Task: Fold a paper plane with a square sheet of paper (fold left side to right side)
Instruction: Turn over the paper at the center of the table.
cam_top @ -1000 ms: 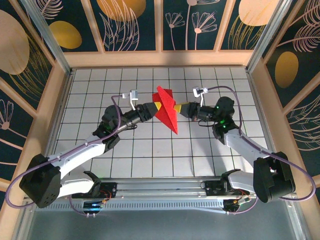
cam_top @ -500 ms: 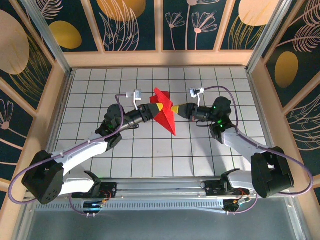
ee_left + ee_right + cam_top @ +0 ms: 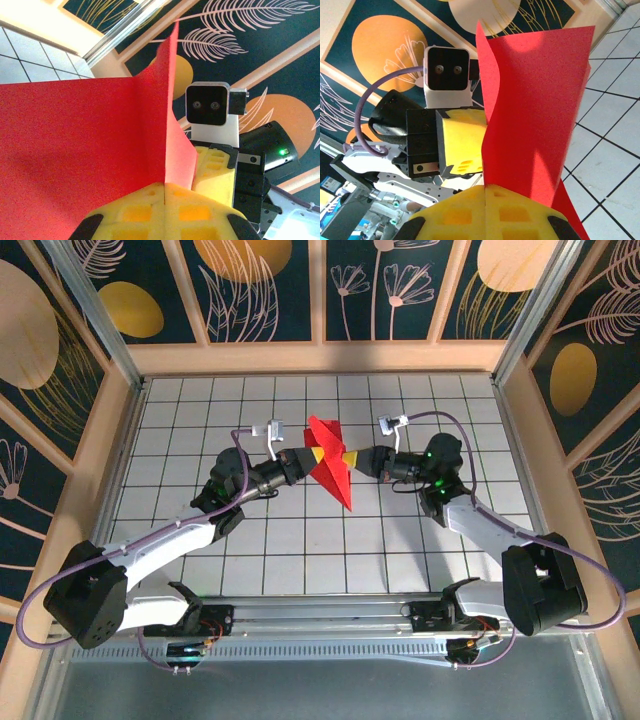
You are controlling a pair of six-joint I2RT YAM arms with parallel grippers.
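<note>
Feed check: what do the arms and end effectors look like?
Both arms have white links and black joints, with a purple cable looping to a white wrist camera. The left end effector and right end effector have yellow recessed fingers. A green light glows on the right arm.

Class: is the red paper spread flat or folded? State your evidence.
Folded. The red paper forms a creased, pointed shape with flaps standing apart, pinched between the left gripper and right gripper, both shut on it.

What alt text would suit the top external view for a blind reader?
Two robot arms hold a partly folded red paper between them over a white grid table; the left gripper and right gripper each pinch it from opposite sides.
</note>
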